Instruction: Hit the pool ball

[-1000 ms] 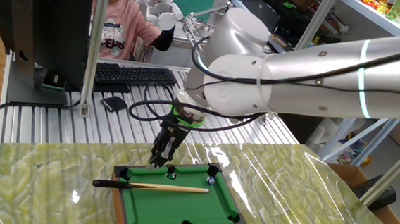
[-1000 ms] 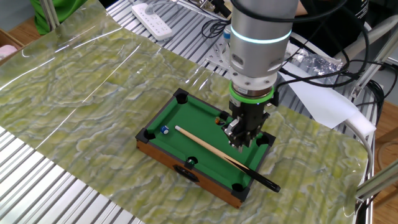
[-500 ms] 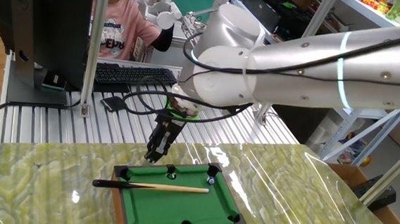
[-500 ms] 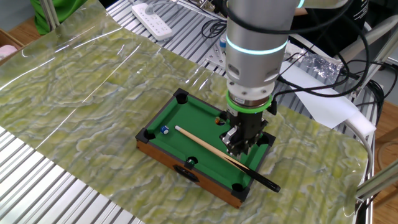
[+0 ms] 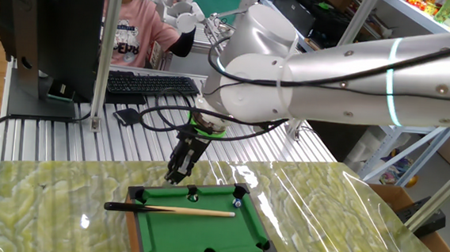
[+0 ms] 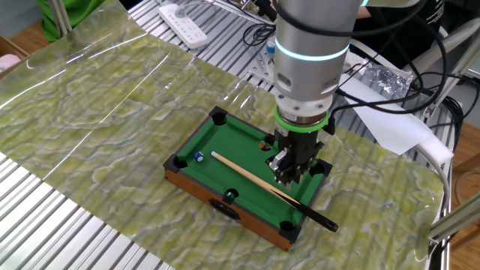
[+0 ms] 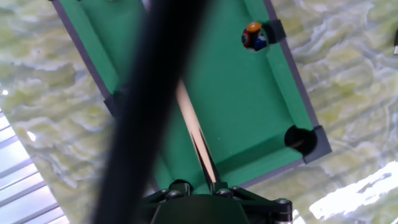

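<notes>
Bright, even light (hand view's foreground blurred).

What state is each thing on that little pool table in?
pool ball: at rest near a corner pocket.
cue stick: lying flat, black end overhanging the table.
orange ball: at rest beside a side pocket.
end effector: pointing down over the cue stick; grip unclear.

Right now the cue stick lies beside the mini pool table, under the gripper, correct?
No. The cue stick lies on the mini pool table's green felt, not beside it, as the other fixed view shows. It is under the gripper.
</notes>
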### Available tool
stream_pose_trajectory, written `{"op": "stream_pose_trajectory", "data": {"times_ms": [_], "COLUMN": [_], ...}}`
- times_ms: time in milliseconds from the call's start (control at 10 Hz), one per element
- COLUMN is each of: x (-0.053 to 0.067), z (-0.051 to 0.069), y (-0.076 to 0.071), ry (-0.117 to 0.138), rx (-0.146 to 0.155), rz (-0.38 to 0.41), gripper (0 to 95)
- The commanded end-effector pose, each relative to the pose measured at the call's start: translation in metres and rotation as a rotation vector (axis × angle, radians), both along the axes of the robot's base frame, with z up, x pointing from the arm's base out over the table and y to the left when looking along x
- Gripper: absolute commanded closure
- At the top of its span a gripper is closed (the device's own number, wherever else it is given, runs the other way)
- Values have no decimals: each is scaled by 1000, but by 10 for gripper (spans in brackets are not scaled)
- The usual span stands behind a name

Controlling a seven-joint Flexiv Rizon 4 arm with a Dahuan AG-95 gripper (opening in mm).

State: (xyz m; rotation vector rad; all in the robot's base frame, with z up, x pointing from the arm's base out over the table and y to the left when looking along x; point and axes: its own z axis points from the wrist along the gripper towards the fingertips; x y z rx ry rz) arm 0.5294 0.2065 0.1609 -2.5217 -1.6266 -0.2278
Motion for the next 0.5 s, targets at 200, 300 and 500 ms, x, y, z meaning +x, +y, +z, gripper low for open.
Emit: {"op": "stream_pose_trajectory", "data": {"times_ms": [200, 300, 500], "x": [7, 16, 29], "z": [0, 2, 3], "y": [1, 1, 2], "ry": [-11, -5, -4], "rx": [1, 7, 8], "rz": [18, -7, -13], "gripper": [760, 760, 760]}}
